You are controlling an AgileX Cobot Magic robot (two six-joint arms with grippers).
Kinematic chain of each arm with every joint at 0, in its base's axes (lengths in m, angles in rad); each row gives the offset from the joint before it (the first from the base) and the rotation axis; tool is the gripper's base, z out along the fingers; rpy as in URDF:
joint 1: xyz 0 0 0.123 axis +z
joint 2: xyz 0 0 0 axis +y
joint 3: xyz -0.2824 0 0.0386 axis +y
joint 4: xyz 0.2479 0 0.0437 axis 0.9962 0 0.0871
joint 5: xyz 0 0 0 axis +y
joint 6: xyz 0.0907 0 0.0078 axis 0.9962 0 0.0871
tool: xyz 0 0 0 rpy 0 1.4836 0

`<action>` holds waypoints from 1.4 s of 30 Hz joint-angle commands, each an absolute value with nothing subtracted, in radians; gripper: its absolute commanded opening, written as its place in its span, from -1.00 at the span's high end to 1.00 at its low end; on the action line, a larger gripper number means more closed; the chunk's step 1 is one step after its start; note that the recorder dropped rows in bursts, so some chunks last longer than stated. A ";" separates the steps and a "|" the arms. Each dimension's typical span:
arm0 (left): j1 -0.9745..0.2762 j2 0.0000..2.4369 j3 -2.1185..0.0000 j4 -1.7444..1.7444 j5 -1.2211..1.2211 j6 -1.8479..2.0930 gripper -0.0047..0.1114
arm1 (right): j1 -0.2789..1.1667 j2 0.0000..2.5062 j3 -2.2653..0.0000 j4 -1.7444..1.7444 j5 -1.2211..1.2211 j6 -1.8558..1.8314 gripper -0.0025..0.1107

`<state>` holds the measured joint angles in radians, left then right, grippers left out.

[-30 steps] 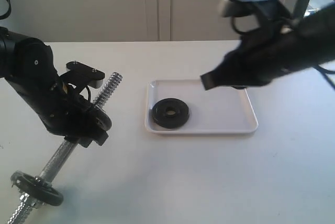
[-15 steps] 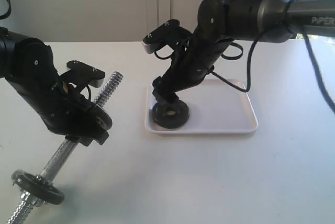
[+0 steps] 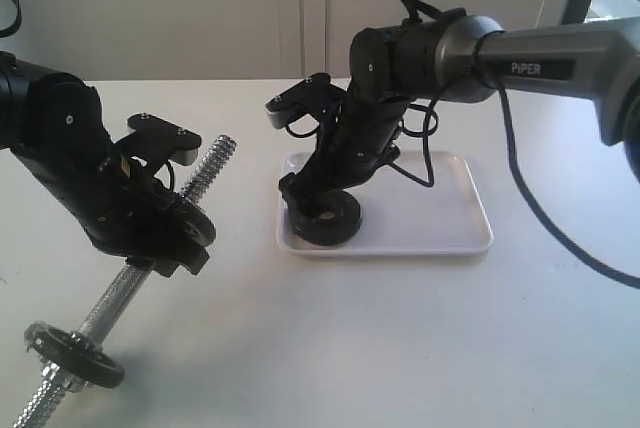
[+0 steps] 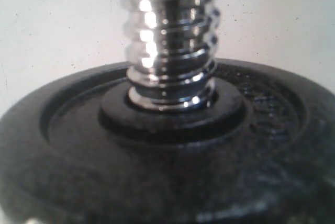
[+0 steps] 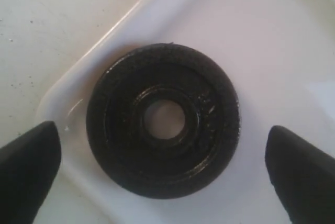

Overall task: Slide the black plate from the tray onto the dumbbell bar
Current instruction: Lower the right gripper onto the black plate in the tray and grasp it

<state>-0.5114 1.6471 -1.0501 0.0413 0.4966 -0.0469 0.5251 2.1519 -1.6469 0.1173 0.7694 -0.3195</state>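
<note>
Reads "PIPER" on right arm (image 3: 532, 67). Spreads right gripper (image 5: 165, 150) wide, empty, either side of black plate (image 5: 209, 130) beneath, beside tray (image 3: 440, 228) corner rim; bare tray floor beyond. Clamps left gripper (image 3: 165, 243) on tilted dumbbell bar (image 3: 205, 178).

Likely a robotics lab: white worktable (image 3: 420, 348), pale panelled wall (image 3: 180, 8), black PIPER-branded arm (image 3: 540, 53).

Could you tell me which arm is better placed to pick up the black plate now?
The right. Its open right gripper hangs over the black plate in the tray, a finger either side; the left gripper is busy holding the dumbbell bar.
</note>
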 commanded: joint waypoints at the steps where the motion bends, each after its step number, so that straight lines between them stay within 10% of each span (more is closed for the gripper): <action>1: -0.511 1.596 -1.070 0.027 0.440 -0.047 0.92 | 0.534 2.198 -1.690 0.081 0.793 -0.307 -0.89; 22: -0.511 1.596 -1.070 0.023 0.442 -0.047 0.92 | 0.539 2.334 -1.726 -0.008 0.978 -0.256 -0.83; 37: -0.511 1.596 -1.070 0.016 0.447 -0.047 0.92 | 0.535 2.334 -1.737 -0.024 0.964 -0.114 0.90; 42: -0.511 1.596 -1.070 0.016 0.454 -0.047 0.92 | 0.531 2.190 -1.737 -0.020 0.872 -0.101 0.96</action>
